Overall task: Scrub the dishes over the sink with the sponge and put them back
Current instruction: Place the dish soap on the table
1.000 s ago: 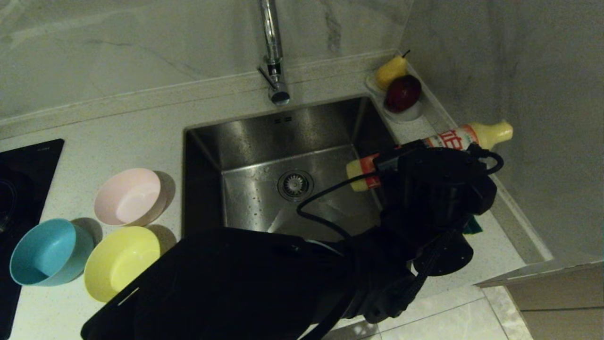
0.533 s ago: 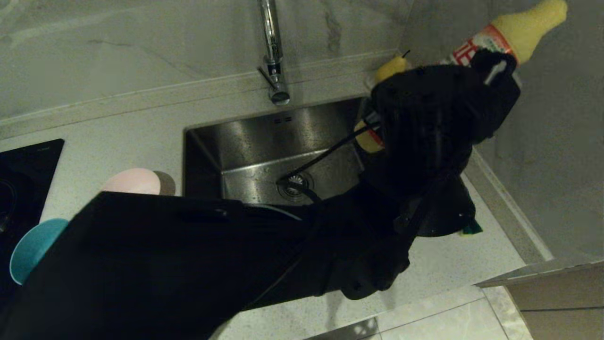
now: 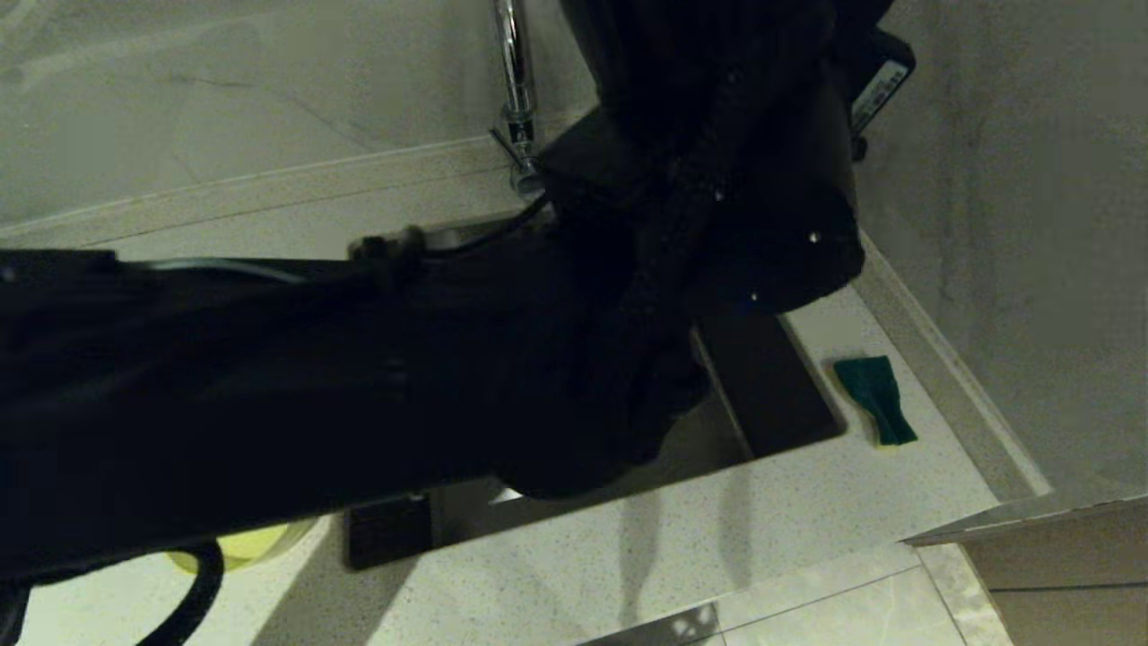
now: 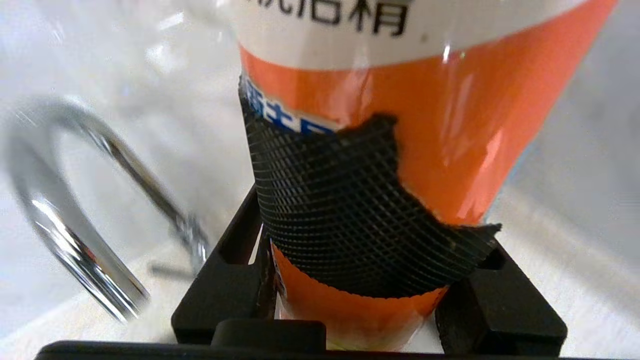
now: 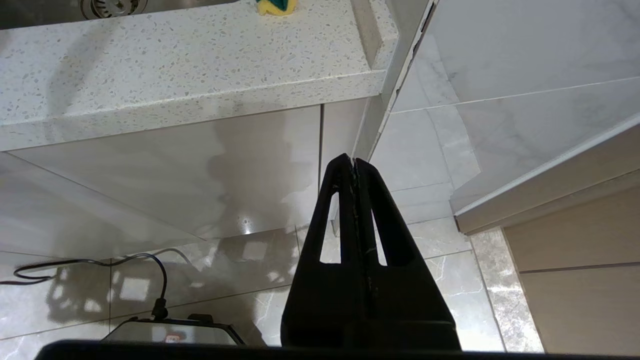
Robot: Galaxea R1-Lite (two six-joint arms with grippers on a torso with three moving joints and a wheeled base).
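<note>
My left gripper (image 4: 357, 295) is shut on a dish-soap bottle (image 4: 450, 125) with an orange label and a black mesh band, held high near the chrome tap (image 4: 75, 210). In the head view the raised left arm (image 3: 448, 377) covers most of the sink (image 3: 771, 386) and the counter to its left. Only a sliver of the yellow bowl (image 3: 242, 543) shows under the arm. The green sponge (image 3: 874, 399) lies on the counter right of the sink, apart from both grippers. My right gripper (image 5: 354, 165) is shut and empty, parked low in front of the cabinet.
The tap (image 3: 516, 81) stands behind the sink, close to the raised hand. A marble wall (image 3: 1004, 224) rises just right of the sponge. From above, the right wrist view shows the counter edge (image 5: 200, 100), the sponge (image 5: 276, 6) and floor tiles.
The left arm has risen with the bottle from beside the sink to the top of the head view. It now hides the bowls and much of the sink, and the sponge is uncovered.
</note>
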